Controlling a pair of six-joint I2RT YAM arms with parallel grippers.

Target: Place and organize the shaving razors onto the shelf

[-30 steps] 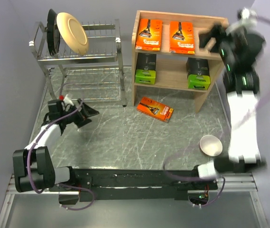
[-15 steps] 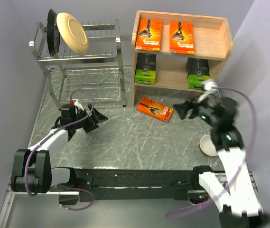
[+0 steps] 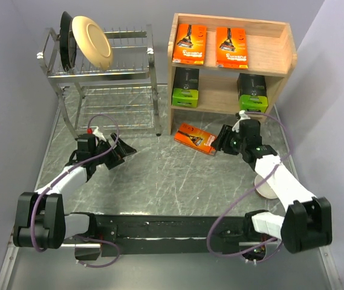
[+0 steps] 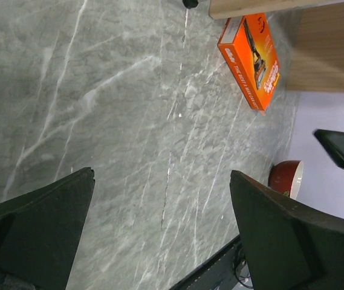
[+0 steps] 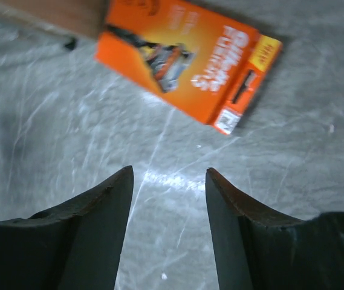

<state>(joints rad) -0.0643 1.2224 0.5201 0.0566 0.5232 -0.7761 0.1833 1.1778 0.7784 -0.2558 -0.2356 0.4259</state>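
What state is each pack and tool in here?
Loose orange cardboard razor pack: lying flat on table, unshelved.
Two orange razor packs: on light wooden shelf's top tier.
Two black, green-ended packs: on lower tier.
Left tool: open, empty.
Right tool: open, empty, near loose pack.

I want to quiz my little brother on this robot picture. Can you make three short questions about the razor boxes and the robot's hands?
1. True or false: all the razor packs are on the shelf.
2. What stands on the shelf's lower tier? A) two black packs B) two orange packs C) nothing
3. Fill in: the loose orange pack lies on the table, nearest the ____ hand.

Key:
1. False. One orange pack lies on the table in front of the shelf.
2. A.
3. Right. The right hand is open and holds nothing.
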